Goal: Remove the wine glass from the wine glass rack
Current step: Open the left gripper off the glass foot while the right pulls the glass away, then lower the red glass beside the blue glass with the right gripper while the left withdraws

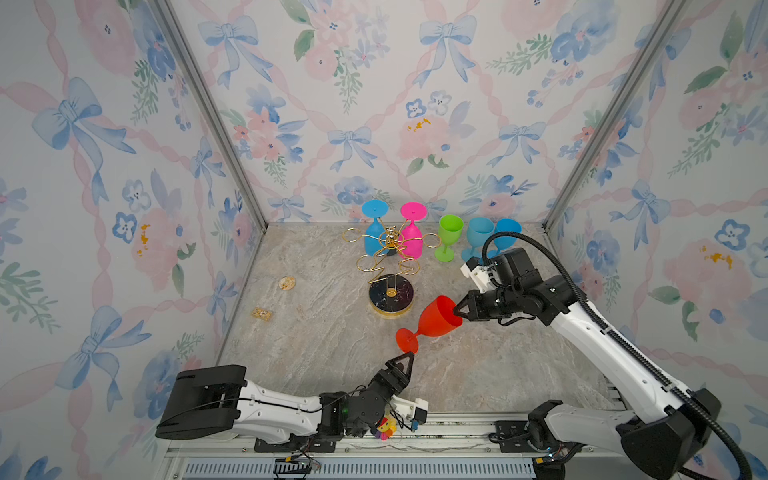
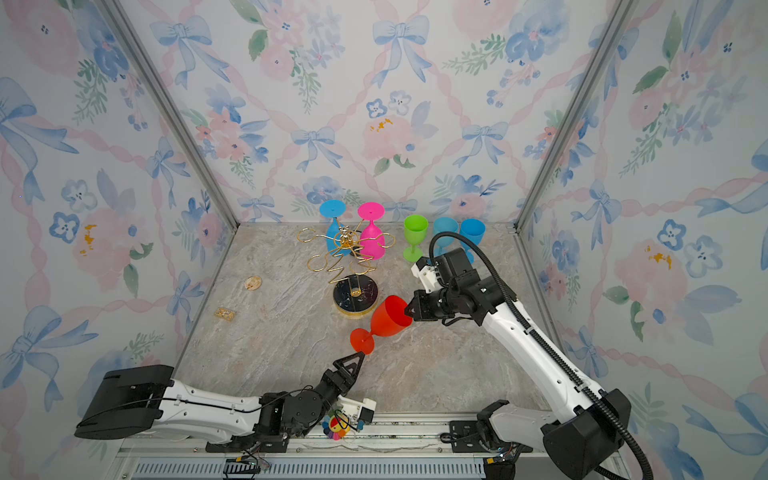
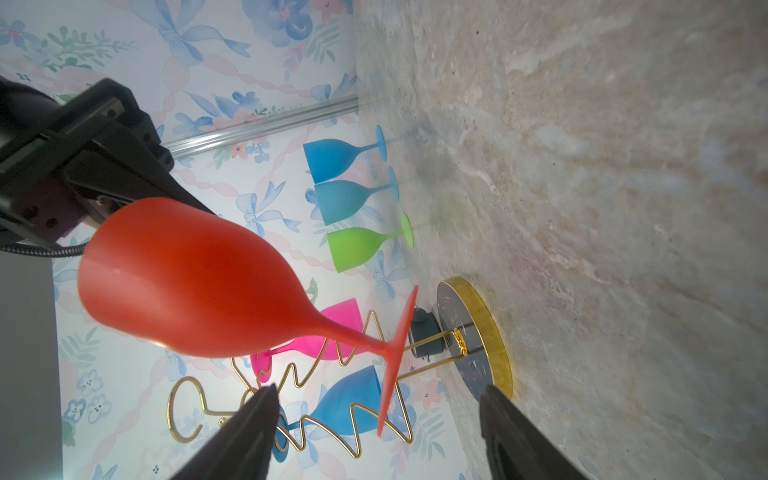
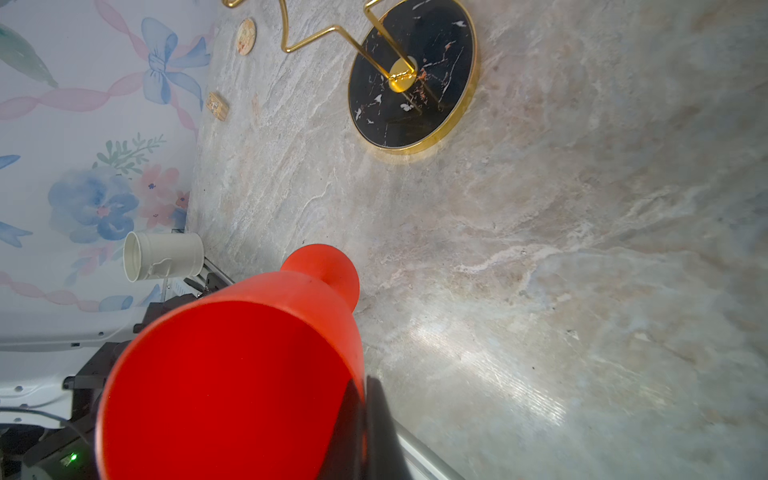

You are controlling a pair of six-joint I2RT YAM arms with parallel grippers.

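Observation:
A red wine glass (image 1: 438, 318) (image 2: 388, 318) hangs tilted in the air in front of the wine glass rack (image 1: 390, 297) (image 2: 355, 295), clear of its gold wire arms. My right gripper (image 1: 457, 309) (image 4: 363, 399) is shut on the glass's rim, one finger inside the bowl (image 4: 232, 374). My left gripper (image 1: 409, 357) (image 3: 379, 388) is open, its fingers on either side of the glass's foot (image 3: 395, 357) without touching it. A blue glass (image 1: 374, 237) and a pink glass (image 1: 412, 239) hang upside down on the rack.
A green glass (image 1: 449, 237) and two blue glasses (image 1: 478, 237) stand upright at the back right, behind my right arm. A round coaster (image 1: 286, 283) and a small rectangular piece (image 1: 262, 313) lie at the left. A white cup (image 4: 162, 255) shows by the front rail.

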